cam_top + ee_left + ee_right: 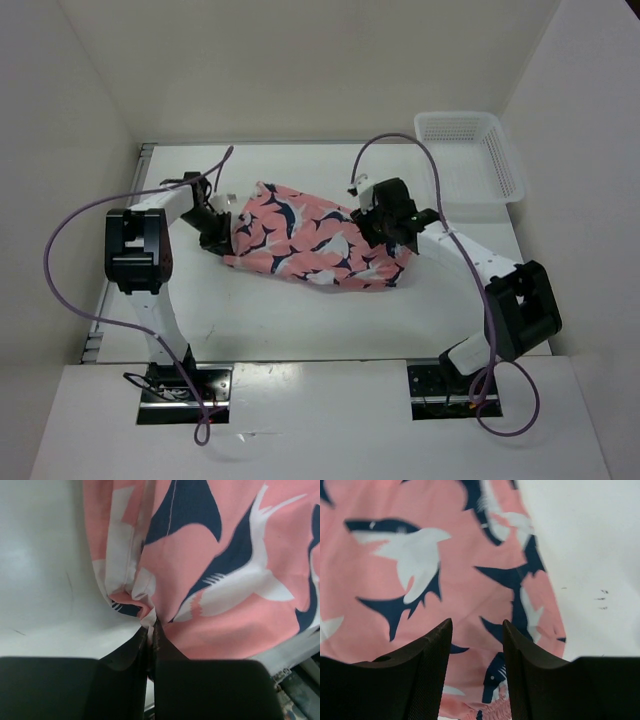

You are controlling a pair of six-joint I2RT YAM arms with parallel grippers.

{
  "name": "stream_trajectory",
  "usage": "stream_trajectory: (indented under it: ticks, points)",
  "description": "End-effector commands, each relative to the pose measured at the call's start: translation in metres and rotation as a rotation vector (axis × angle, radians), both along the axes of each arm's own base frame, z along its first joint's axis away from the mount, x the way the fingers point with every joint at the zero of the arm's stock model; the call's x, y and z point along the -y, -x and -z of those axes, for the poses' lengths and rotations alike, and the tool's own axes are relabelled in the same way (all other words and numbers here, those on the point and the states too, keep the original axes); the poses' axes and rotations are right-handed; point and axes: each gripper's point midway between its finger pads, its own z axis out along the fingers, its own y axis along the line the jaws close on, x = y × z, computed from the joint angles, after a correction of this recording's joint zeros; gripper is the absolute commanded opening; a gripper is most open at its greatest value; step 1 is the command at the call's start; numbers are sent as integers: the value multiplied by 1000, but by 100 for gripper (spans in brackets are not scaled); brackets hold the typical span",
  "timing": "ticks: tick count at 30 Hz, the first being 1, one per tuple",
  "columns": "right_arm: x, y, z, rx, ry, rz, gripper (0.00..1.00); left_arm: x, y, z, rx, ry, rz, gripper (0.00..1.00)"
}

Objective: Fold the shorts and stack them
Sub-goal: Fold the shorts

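The salmon-pink shorts (305, 238) with navy-and-white shark shapes lie crumpled in the middle of the table. My left gripper (222, 240) sits at their left edge. In the left wrist view its jaws (151, 626) are shut on a small fold of the shorts' edge (145, 612), with the rest of the fabric (230, 560) spreading beyond. My right gripper (378, 228) hovers over the shorts' right end. Its fingers (476, 626) stand apart, with fabric (420, 555) showing below and between them, not pinched.
A white mesh basket (470, 155) stands at the table's back right corner. Bare white tabletop (300, 320) stretches in front of the shorts, and walls close the table on the left, back and right.
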Motion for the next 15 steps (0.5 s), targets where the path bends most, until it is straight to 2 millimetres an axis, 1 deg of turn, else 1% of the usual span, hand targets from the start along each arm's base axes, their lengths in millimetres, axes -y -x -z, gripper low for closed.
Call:
stream_trajectory:
  ticks: [1, 2, 3, 4, 5, 6, 7, 8, 9, 10, 11, 12, 13, 14, 15]
  points:
    - [6, -31, -66, 57, -248, 236, 50, 1, 33, 4, -4, 16, -5, 9]
    - [27, -40, -71, 17, -315, 345, 50, 3, 41, 5, -11, 27, -5, 11]
    - [23, -37, -75, -67, -415, 359, 50, 4, 47, 6, -9, 36, -4, 13]
    - [25, -29, -79, -173, -515, 457, 53, 2, 47, -3, 16, 20, -5, 13]
    - [28, -25, -72, -241, -549, 492, 55, 2, 49, -6, 22, 19, -5, 13]
    - [31, -21, -70, -279, -572, 514, 59, 1, 48, -9, 37, 42, -18, 13]
    - [32, -13, -57, -317, -553, 528, 62, 10, 52, -14, 21, 97, -16, 16]
    - [33, -9, -50, -338, -552, 542, 66, 12, 62, -16, -24, 109, -18, 19]
    - [39, -2, -34, -365, -526, 586, 69, 18, 63, -19, -37, 122, -5, 22]
    - [44, -1, -28, -371, -515, 607, 70, 30, 66, -25, -50, 182, 6, 25]
    - [49, 8, -19, -416, -511, 649, 72, 34, 76, -27, -88, 213, 2, 30]
    - [57, 17, -6, -454, -500, 689, 78, 38, 80, -28, -88, 213, 15, 38]
    - [63, 22, 1, -475, -489, 723, 80, 38, 79, -30, -79, 212, 16, 47]
    - [67, 30, 5, -504, -481, 749, 81, 40, 84, -33, -99, 228, 13, 57]
    - [72, 39, 15, -533, -467, 771, 83, 42, 83, -40, -90, 239, 14, 68]
